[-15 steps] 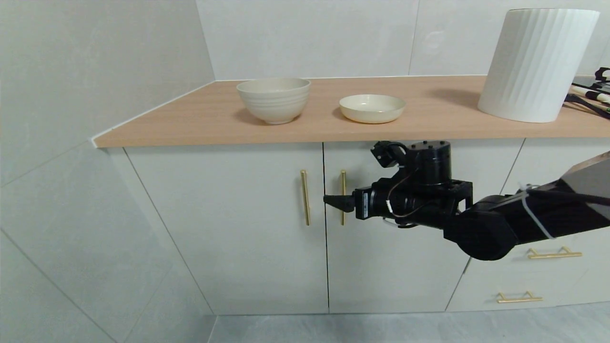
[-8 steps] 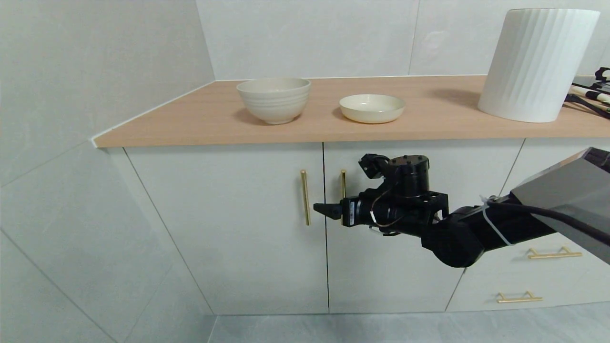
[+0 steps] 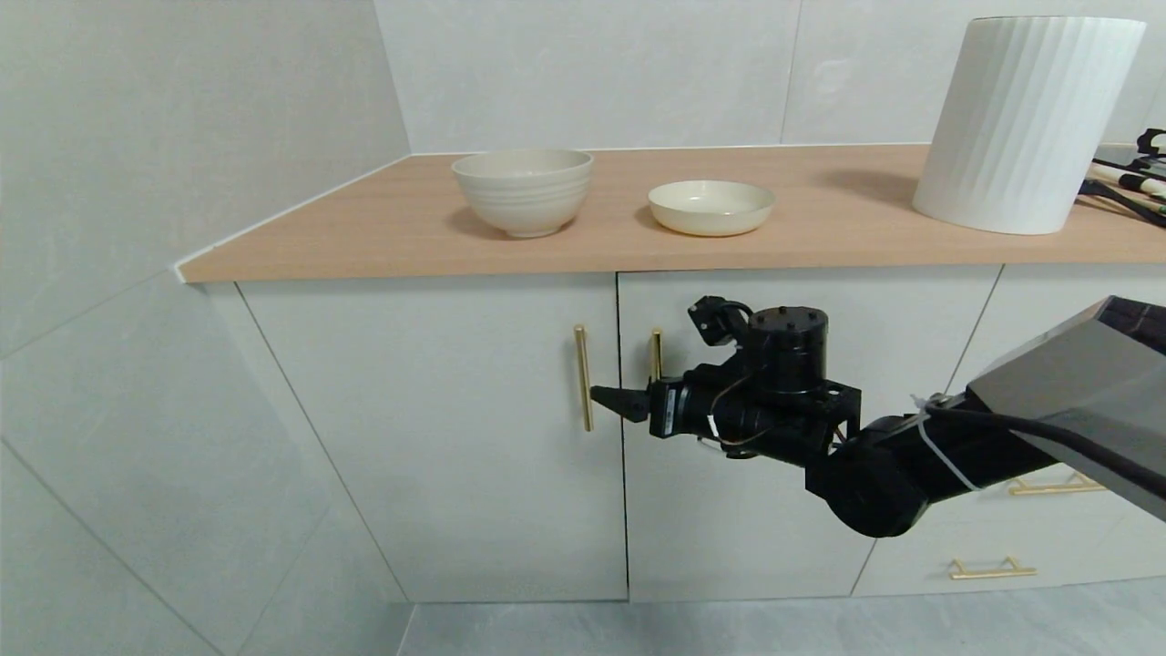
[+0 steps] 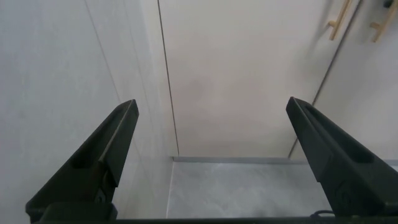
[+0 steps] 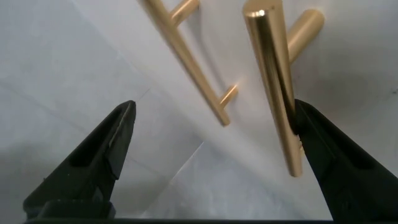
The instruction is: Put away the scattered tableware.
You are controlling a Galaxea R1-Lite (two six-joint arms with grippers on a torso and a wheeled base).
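creeping leftward and a little lower across the cabinet front over the last second, the right tool [image 3: 608,398] now has its tip just beside the left door handle [image 3: 583,378] in the head view, while the right door handle [image 3: 656,346] stands partly behind the tool body. i read this as starting to pull a door open, so the putting away itself has not started. the left door is shut, but the right one has just started to open. the bowl [image 3: 523,189] and the shallow dish [image 3: 711,206] stand apart on the worktop [image 3: 820,232], in the same spots as a second ago. what shows of the bowl's inside looks empty, and the dish is empty too. the ribbed white container [image 3: 1025,123] stands further right, its contents hidden, with dark utensils [image 3: 1125,187] lying beyond it at the edge.

in the left wrist view the left tool [image 4: 211,107] hangs low with its fingers spread wide and nothing between them, facing the cabinet side and the floor.

in the right wrist view the right tool [image 5: 212,109] is spread wide, gripping nothing. the nearer brass handle [image 5: 273,81] stands inside the gap, just beside one finger, and i cannot tell whether they touch. the farther brass handle [image 5: 186,56] lies behind it. closing would likely catch the nearer one.
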